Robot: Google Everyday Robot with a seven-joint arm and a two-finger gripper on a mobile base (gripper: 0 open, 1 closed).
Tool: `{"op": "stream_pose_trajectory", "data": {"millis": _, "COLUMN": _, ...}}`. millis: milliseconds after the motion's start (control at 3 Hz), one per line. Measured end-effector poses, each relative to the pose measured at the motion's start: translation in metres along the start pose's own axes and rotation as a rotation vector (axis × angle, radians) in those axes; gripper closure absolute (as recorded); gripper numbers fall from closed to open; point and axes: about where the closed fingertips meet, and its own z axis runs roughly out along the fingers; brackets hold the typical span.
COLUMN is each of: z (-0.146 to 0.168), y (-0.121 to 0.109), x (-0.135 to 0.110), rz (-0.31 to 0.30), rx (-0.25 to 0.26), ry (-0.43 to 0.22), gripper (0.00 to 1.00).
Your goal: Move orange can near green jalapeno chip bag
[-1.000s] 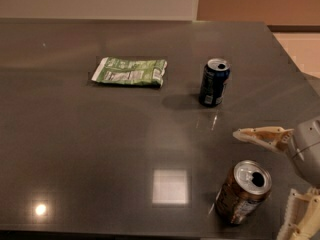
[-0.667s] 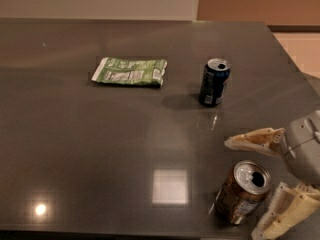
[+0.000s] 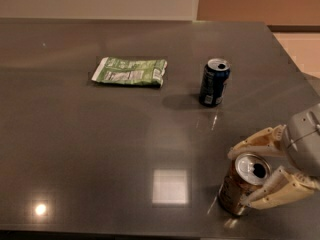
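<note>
The gripper (image 3: 238,177) straddled the orange can (image 3: 248,171), its jaws apart on either side, while the green jalapeno chip bag (image 3: 130,71) lay well apart from that can.

Gripper (image 3: 240,177) low at the near right, aimed leftward, grey wrist (image 3: 303,141) behind it at the right edge.
</note>
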Motion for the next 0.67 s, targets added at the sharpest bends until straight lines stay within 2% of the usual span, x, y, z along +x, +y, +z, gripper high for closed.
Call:
{"op": "stream_pose_trajectory", "data": {"millis": 333, "z": -0.006, "y": -0.004, "x": -0.02, "rz": -0.018, "rx": 0.011, "ry": 0.004, "gripper": 0.88}}
{"op": "stream_pose_trajectory", "data": {"millis": 667, "z": -0.01, "y": -0.008, "x": -0.098, "rz": -0.088, "rx": 0.023, "ry": -0.002, "gripper": 1.0}}
